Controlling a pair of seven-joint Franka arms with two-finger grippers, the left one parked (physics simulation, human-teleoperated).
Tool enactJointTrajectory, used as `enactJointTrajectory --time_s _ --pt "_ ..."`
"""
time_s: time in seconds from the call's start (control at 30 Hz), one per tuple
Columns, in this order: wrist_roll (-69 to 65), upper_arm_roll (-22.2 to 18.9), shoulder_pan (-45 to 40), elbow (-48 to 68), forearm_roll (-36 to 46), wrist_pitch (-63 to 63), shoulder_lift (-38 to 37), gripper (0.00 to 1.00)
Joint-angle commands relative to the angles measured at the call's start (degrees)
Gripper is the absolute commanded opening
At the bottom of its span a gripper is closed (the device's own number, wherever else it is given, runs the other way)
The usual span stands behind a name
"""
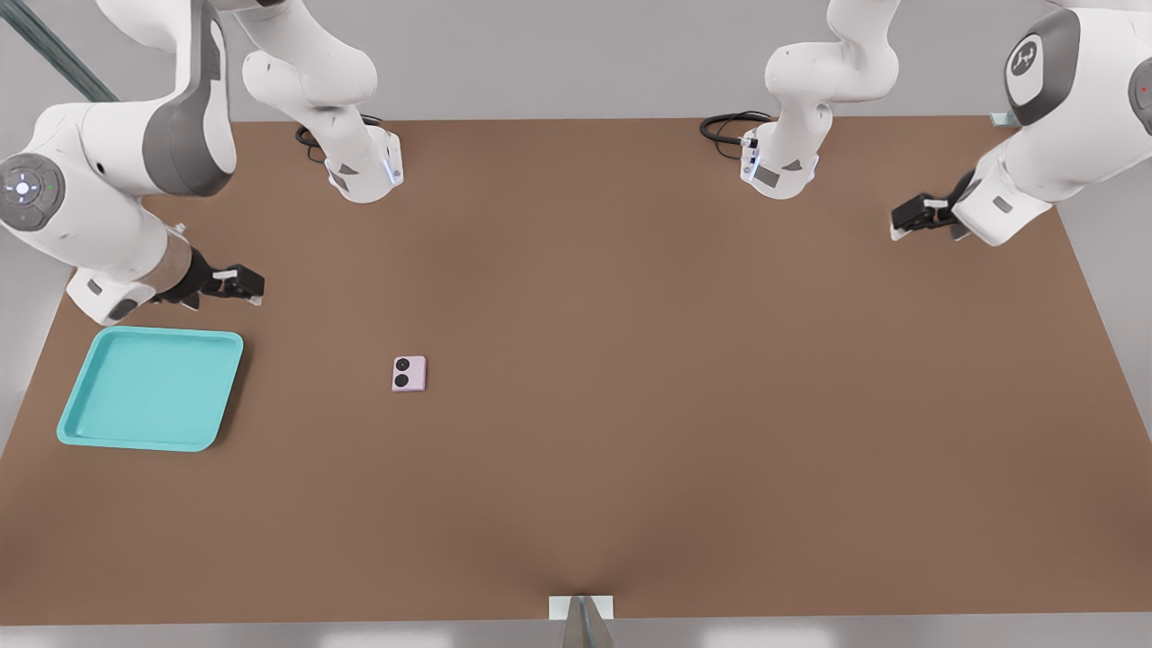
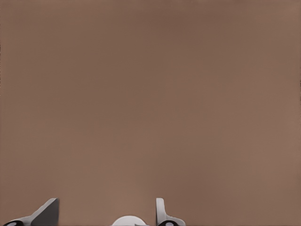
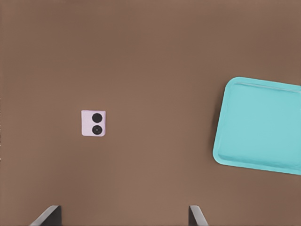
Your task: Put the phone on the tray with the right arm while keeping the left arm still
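The phone [image 1: 409, 373], a small pink-lilac slab with two black lenses, lies flat on the brown table, left of centre in the front view. The turquoise tray [image 1: 153, 387] rests near the front view's left edge with nothing in it. My gripper [image 1: 247, 286] hovers just behind the tray's far right corner, apart from both, and is open with nothing between its fingers. From the right wrist view, the phone [image 3: 93, 123] and the tray [image 3: 258, 125] lie well apart on the table, while the gripper [image 3: 123, 209] shows only two widely spread fingertips [image 3: 49, 214].
Two arm bases [image 1: 364, 171] [image 1: 778, 166] with black cables stand along the table's back edge. The parked arm's gripper [image 1: 922, 216] hangs at the front view's right. A small metal bracket [image 1: 580, 612] sits at the middle of the front edge.
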Motion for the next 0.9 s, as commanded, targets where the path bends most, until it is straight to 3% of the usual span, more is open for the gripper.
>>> enactJointTrajectory --time_s 0.0,0.07,0.2,0.27,0.33,0.47,0.6,0.87 --pt "1.3 0.1 -0.6 0.1 0.2 6.6 0.1 1.0" --pt "1.3 3.4 -0.3 0.3 1.0 9.0 4.5 1.0" --pt "9.1 3.8 7.6 -0.3 0.7 28.4 19.8 1.0" --pt "22.2 3.8 12.6 -3.2 -0.4 35.5 24.0 1.0" --pt "32.9 3.9 14.7 -9.0 -4.2 39.2 23.8 1.0" --pt "39.0 4.0 13.8 -18.3 -3.9 41.7 21.3 1.0" --pt "38.3 4.3 11.8 -27.6 -4.1 54.4 20.5 1.0" --pt "29.6 5.8 9.1 -31.3 -4.3 61.6 22.1 1.0"
